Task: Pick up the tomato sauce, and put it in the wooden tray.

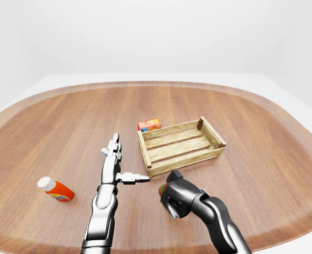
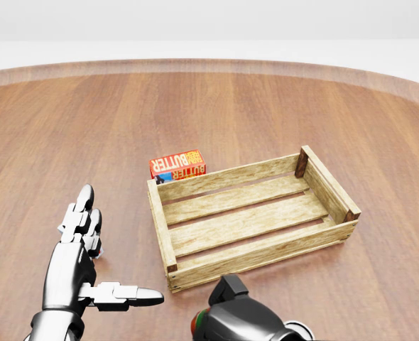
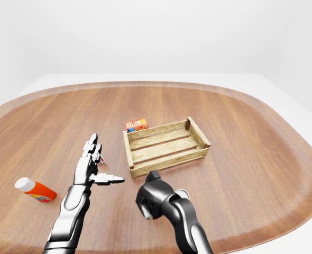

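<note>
Pale, rough-grained slats make the wooden tray [image 2: 252,220]; the table [image 1: 66,121] shows smooth reddish wood; glossy silver metal covers the left hand [image 2: 78,249], and the right hand [image 2: 241,323] gleams black.

The rounded wooden worktop [image 1: 240,114] carries a slatted wooden tray [image 2: 252,217], a butter box [image 2: 177,164] just beside its far left corner, and an orange bottle [image 1: 55,189] lying well apart.

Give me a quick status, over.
Left hand open, idle. Right hand shut on tomato sauce, just short of wooden tray. Tray empty, path clear.
</note>
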Tool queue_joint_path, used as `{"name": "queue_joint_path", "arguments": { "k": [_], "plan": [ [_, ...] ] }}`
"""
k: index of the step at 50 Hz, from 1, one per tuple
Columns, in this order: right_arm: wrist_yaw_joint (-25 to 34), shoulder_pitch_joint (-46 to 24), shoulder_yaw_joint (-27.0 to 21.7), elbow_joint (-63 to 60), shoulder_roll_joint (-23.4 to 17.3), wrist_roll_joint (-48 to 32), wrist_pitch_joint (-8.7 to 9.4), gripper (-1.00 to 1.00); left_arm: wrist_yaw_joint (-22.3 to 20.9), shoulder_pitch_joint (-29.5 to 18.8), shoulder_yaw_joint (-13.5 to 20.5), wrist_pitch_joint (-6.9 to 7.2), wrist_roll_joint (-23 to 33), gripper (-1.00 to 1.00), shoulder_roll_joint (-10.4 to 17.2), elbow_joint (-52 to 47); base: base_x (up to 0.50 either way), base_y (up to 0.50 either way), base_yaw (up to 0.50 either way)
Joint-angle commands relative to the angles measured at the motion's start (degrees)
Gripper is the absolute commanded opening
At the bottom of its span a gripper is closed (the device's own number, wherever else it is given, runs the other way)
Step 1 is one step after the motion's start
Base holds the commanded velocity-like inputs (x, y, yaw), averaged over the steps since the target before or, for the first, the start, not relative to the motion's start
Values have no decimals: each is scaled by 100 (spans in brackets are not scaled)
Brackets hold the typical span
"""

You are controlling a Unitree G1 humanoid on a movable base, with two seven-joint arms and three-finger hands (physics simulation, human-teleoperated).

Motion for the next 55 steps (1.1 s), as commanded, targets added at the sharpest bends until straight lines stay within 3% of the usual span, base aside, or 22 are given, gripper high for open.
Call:
{"name": "queue_joint_path", "arguments": {
  "k": [1, 21, 26, 29, 35, 45, 55],
  "plan": [
    [0, 190, 352, -846, 6, 76, 80, -100, -1, 5, -1, -6, 1, 100, 0, 0, 0, 0, 0],
    [0, 317, 692, -1758, -51, 91, 362, -100, -1, 5, 1, 10, -7, 100, -1, -12, 0, 0, 0],
    [0, 199, 637, -2233, 8, 110, 576, -100, 0, 1, 2, 13, -8, 100, 0, -8, 0, 0, 0],
    [0, -81, 464, -2662, 126, 120, 803, -100, 0, -1, 2, 6, -9, 100, 0, 0, 0, 0, 0],
    [0, -425, 222, -3138, 271, 153, 1000, -100, 0, -4, 4, 16, -12, 100, 1, -3, 0, 0, 0],
    [0, -1715, -528, -3242, 518, 271, 1000, -100, -3, 9, 3, 11, -6, 100, 1, -14, 0, 0, 0],
    [0, -3203, -1504, -1846, -4, 982, 1000, -100, 1, -4, 2, 10, 1, 100, 1, -2, 0, 0, 0]
  ]
}}
